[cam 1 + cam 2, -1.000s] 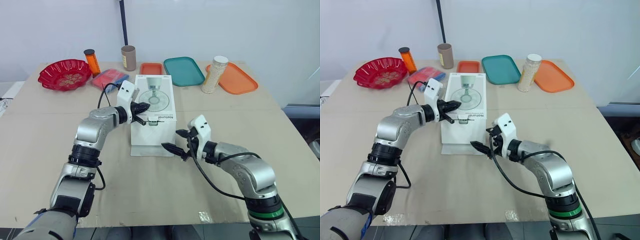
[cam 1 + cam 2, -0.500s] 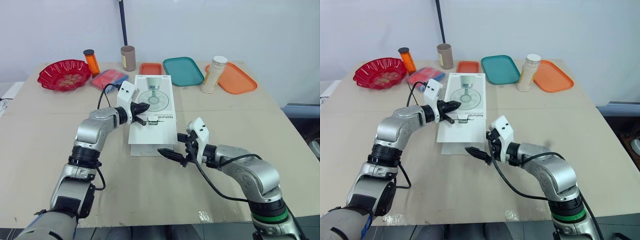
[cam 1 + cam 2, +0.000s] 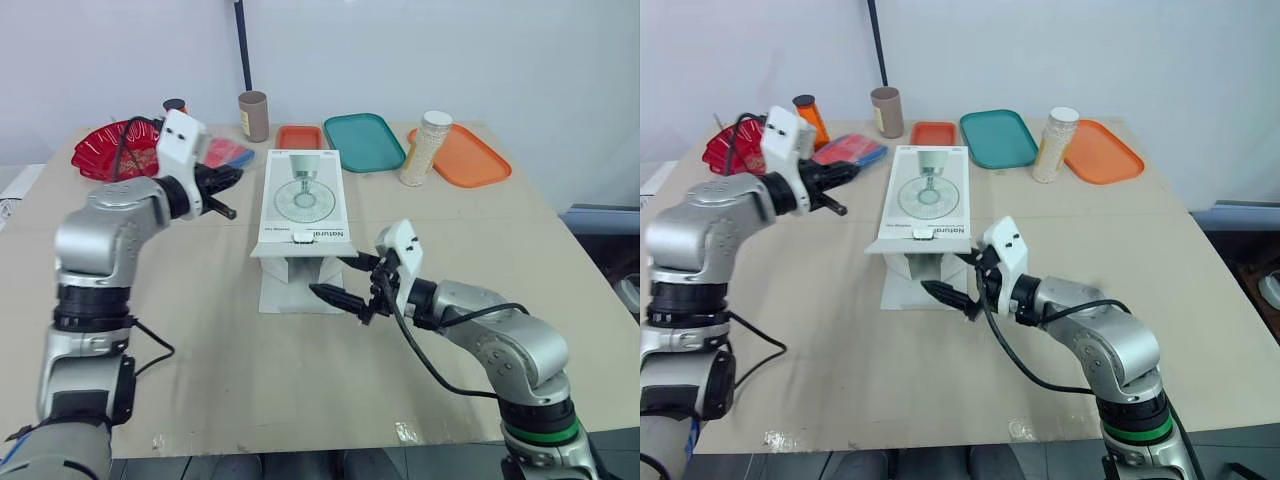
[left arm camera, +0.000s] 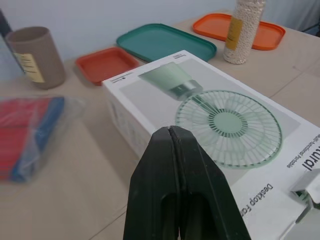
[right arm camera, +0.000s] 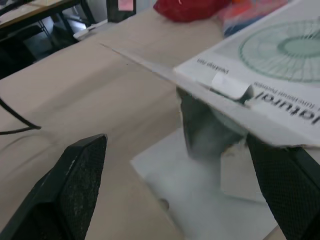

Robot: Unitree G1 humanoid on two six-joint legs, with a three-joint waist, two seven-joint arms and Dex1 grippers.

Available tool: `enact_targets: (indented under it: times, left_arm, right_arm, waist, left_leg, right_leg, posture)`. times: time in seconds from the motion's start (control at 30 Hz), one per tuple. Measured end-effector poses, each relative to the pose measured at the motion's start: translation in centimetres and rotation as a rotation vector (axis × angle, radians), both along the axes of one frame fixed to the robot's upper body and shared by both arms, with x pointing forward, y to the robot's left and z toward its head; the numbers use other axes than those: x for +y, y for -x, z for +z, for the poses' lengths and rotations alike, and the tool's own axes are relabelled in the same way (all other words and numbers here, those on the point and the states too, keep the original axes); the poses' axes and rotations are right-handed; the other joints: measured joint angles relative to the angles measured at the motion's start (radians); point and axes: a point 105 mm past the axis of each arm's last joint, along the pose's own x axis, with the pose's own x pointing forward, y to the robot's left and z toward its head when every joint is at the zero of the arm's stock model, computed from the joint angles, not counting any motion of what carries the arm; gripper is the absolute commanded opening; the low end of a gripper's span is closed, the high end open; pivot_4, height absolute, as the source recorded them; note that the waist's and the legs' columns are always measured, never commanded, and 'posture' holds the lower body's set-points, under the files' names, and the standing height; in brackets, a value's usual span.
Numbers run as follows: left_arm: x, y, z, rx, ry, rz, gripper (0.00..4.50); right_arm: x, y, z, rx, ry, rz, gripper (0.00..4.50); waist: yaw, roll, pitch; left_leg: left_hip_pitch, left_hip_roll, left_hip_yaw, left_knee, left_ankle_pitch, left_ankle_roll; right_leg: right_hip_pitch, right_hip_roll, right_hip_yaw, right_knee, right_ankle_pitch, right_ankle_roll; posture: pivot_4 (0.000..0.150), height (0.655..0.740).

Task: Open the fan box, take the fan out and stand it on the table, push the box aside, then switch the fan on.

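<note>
White cardboard fan box (image 3: 303, 195), mid-table (image 3: 200, 340): near end now lifted open. Our left gripper (image 3: 230, 178), fingers pressed together, empty, has drawn away leftward. Our right gripper (image 3: 346, 279), spread wide and holding nothing, is lifting the flap at the mouth. Fan extraction next, we judge.

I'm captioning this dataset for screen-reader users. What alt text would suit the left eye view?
A white fan box sits on the table with its near end open, and the right gripper, open, is at that opening. The left gripper, shut, hangs in the air left of the box; trays and a red bowl sit behind.
</note>
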Motion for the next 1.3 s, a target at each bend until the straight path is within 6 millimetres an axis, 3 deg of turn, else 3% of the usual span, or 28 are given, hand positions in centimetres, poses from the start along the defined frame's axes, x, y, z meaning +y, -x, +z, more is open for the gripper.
enact_targets:
  times: [0.23, 0.6, 0.73, 1.0, 1.1, 1.3]
  left_arm:
    - [0.3, 1.1, -0.7, 0.043, -0.01, 0.002, 0.06]
    - [-1.1, 1.6, -0.4, 0.033, 0.041, -0.034, 0.06]
    - [-1.7, 1.6, -0.5, 0.036, 0.062, -0.047, 0.06]
    - [-7.1, 1.5, -1.9, 0.093, 0.064, -0.206, 0.06]
    - [-8.1, 1.4, -2.6, 0.108, 0.052, -0.237, 0.06]
    - [-9.2, -0.7, -6.1, 0.19, -0.011, -0.2, 0.06]
  right_arm:
    - [0.1, -2.2, 0.8, -0.037, -0.043, -0.064, 4.5]
    - [0.5, -5.7, -0.2, -0.016, -0.002, -0.189, 4.5]
    - [0.6, -5.9, -0.5, 0.003, -0.003, -0.201, 4.5]
    - [0.8, -6.2, -0.5, 0.025, 0.002, -0.219, 4.5]
    - [0.8, -6.2, -0.5, 0.025, 0.003, -0.221, 4.5]
    - [0.6, -5.7, -0.3, -0.011, 0.038, -0.224, 4.5]
  waist:
    - [0.004, 0.0, 0.0]
    - [0.003, 0.0, 0.0]
    - [0.003, 0.0, 0.0]
    - [0.003, 0.0, 0.0]
    - [0.001, 0.0, 0.0]
    - [0.003, 0.0, 0.0]
  left_leg:
    - [0.0, 0.0, 0.0, 0.0, 0.0, -0.001]
    - [0.0, 0.0, 0.0, 0.0, 0.001, -0.001]
    - [0.0, 0.0, 0.0, 0.0, 0.0, -0.001]
    - [0.0, 0.0, 0.0, 0.0, 0.001, -0.001]
    - [0.0, 0.0, 0.0, 0.0, 0.001, -0.001]
    - [0.0, -0.001, 0.0, 0.0, 0.001, -0.001]
  right_leg:
    - [0.0, 0.0, 0.0, 0.0, 0.0, 0.0]
    - [0.0, 0.0, 0.0, 0.0, 0.0, 0.0]
    - [0.0, 0.0, 0.0, 0.0, 0.0, 0.0]
    - [0.0, 0.0, 0.0, 0.0, 0.0, -0.001]
    - [0.0, 0.0, 0.0, 0.0, 0.0, -0.001]
    - [-0.001, 0.0, 0.0, 0.0, 0.0, -0.001]
  posture:
    - [0.15, 0.74]
    - [0.15, 0.74]
    - [0.15, 0.74]
    - [0.15, 0.74]
    - [0.15, 0.74]
    - [0.15, 0.74]
